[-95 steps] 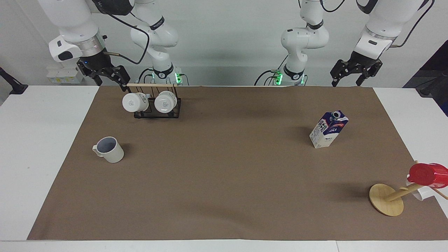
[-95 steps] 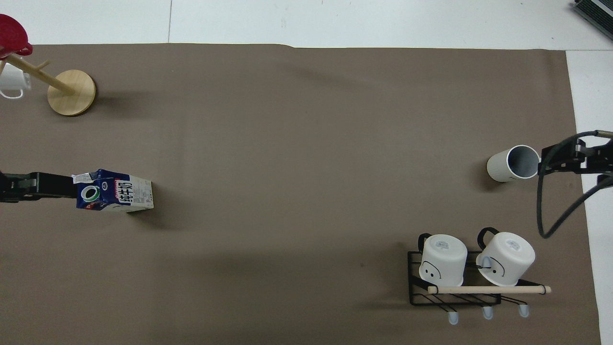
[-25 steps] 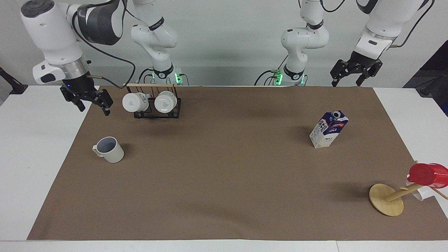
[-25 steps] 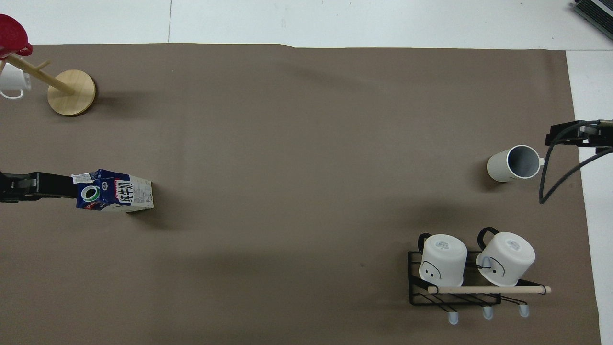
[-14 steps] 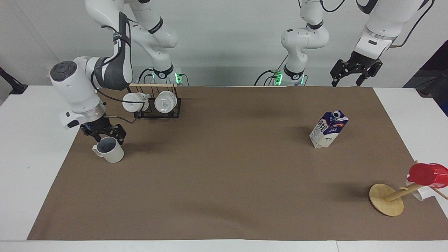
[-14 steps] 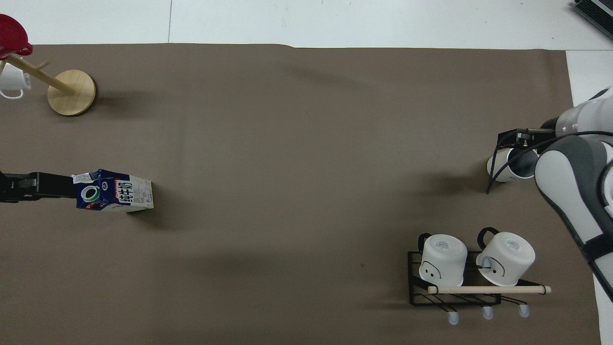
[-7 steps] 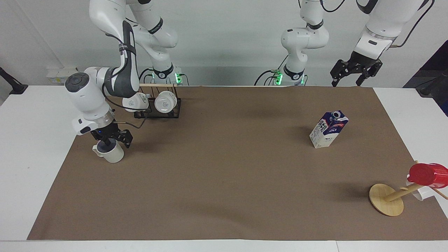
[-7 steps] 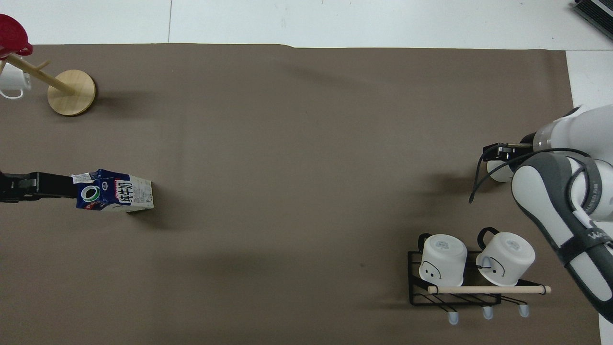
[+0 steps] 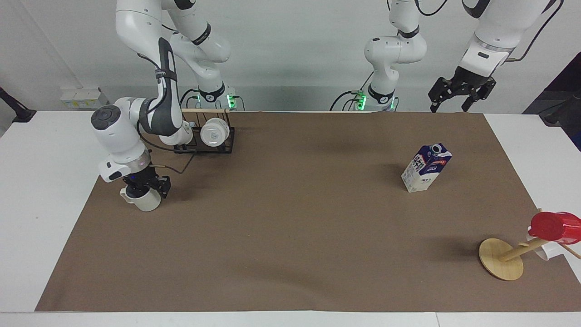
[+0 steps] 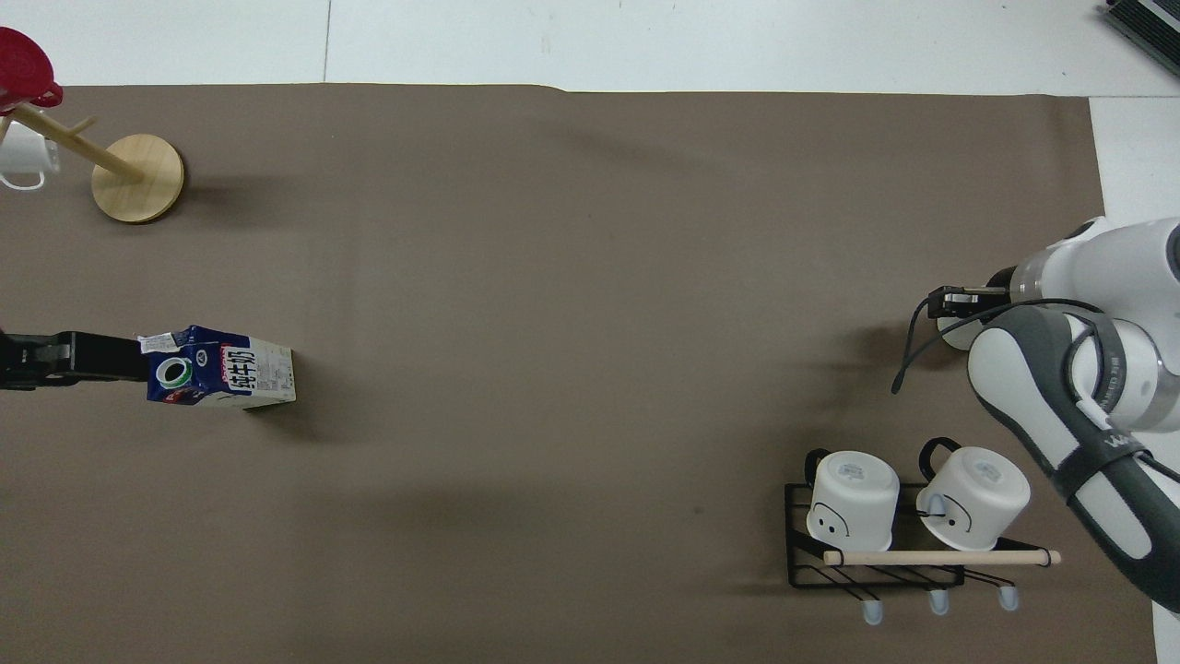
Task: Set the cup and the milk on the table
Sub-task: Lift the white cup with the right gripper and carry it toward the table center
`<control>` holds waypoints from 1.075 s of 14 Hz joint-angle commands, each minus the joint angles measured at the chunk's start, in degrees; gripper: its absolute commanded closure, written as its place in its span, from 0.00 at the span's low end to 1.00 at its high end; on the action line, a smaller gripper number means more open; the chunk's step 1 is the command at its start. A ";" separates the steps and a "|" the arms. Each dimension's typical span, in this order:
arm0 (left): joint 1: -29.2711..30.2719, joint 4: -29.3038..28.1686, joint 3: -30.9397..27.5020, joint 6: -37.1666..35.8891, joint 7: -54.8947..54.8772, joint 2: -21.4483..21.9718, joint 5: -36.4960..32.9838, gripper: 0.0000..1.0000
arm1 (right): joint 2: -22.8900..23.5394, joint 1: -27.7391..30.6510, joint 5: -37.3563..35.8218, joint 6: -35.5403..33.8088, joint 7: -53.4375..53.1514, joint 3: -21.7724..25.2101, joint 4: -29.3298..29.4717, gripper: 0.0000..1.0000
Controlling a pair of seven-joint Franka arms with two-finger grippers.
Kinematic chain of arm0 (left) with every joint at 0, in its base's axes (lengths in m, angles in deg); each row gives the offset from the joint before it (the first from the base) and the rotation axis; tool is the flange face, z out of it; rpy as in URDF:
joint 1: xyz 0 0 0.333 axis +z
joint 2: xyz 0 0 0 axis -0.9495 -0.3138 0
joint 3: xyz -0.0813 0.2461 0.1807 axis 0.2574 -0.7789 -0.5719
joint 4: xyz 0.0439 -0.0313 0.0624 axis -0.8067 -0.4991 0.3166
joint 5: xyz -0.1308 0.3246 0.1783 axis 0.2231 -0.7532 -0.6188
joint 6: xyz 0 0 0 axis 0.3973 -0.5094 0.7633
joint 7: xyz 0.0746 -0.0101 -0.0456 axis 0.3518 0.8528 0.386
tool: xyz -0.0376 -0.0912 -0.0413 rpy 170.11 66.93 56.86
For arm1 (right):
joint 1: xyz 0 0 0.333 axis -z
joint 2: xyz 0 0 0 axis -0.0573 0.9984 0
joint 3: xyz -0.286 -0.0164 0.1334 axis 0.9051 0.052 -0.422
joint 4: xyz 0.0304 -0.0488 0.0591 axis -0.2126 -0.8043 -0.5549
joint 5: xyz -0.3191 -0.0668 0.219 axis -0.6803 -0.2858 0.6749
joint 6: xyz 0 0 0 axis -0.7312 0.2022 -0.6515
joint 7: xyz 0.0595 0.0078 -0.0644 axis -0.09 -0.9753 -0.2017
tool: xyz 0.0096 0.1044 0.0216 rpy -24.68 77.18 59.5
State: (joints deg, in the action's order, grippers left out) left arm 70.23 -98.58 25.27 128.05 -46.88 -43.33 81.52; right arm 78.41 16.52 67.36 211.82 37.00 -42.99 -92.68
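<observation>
The cream-white cup (image 9: 147, 202) stands upright on the brown mat of the table (image 9: 290, 236), toward the right arm's end. My right gripper (image 9: 145, 185) is down on the cup's rim, its fingers still closing around the wall, and it hides the cup's mouth. From overhead only a sliver of the cup (image 10: 955, 333) shows under the right gripper (image 10: 959, 300). The milk (image 9: 425, 169) stands upright toward the left arm's end, untouched. My left gripper (image 9: 452, 106) waits open, high over the mat, roughly above the milk.
A black wire rack (image 9: 204, 144) holding two white mugs stands nearer to the robots than the cup. A wooden mug tree (image 9: 501, 260) with a red cup (image 9: 554, 226) stands at the mat's corner, farther from the robots than the milk.
My right gripper has come down onto the cup, and its fingers have begun to close on the rim. The cup, the milk and the left arm have stayed put.
</observation>
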 commanded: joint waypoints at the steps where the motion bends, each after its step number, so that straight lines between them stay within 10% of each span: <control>1: -0.28 1.50 -0.19 -1.44 0.15 -0.71 -0.83 0.00 | -0.45 0.56 0.48 0.54 2.51 -0.29 -0.74 1.00; 15: -0.28 1.50 -0.19 -1.44 0.06 -0.71 -0.83 0.00 | -4.93 -6.27 0.39 -8.59 -1.16 -0.91 6.81 1.00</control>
State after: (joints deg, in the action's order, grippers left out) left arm 70.23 -98.58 25.27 128.05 -46.88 -43.33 81.52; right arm 74.48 12.35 67.34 205.52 37.55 -43.68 -87.46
